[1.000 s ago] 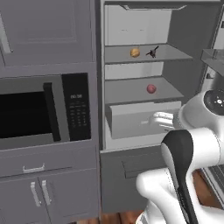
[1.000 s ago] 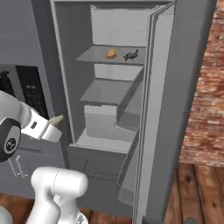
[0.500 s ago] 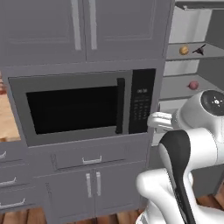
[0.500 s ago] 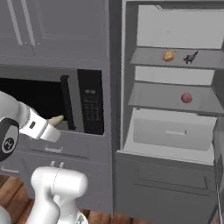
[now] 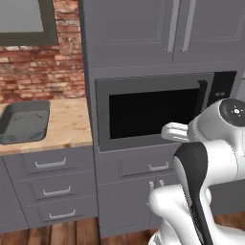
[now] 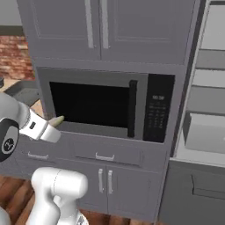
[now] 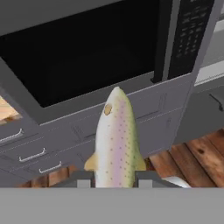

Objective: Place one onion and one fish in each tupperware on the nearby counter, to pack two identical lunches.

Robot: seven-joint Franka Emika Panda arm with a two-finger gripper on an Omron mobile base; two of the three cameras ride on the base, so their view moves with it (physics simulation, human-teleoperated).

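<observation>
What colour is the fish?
The fish is pale silvery-green with a pinkish stripe and small dark speckles, best seen in the hand view.

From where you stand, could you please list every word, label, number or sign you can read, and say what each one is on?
No text can be read.
The microwave control panel carries a small pale display and rows of buttons, all too small and blurred to read.
The fish held in the gripper, the cabinets and the counter carry no writing.

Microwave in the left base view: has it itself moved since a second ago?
No. The microwave stays under the same upper cabinets; the base swung left, bringing counter and a grey tupperware into view.
</observation>
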